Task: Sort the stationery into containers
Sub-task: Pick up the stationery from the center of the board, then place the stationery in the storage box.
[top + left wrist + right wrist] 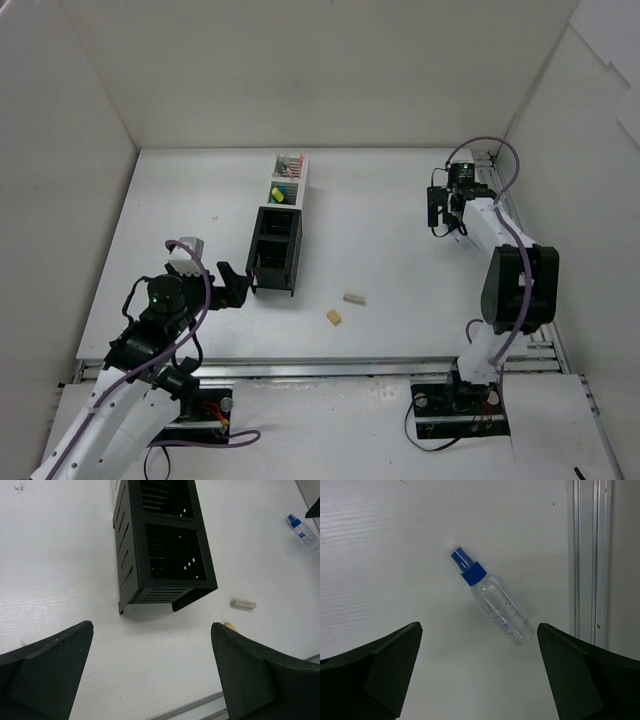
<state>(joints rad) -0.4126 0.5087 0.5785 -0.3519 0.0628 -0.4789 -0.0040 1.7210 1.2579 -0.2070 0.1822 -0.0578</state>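
Beneath the right gripper point(479, 627), jaws spread, lies a spray bottle point(496, 606), cap toward 11 o'clock, print illegible. The left gripper point(152, 626) is spread, empty; one eraser point(230, 626) sits half hidden behind it.

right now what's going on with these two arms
Two robot arms are sorting stationery, and neither holds anything at this moment. The left fingers stand open at the near end of the container row. The right fingers stand open above a spray bottle near the table's right edge. Pens and highlighters sit in the white compartments. The black boxes look empty. Two eraser blocks lie loose nearby.
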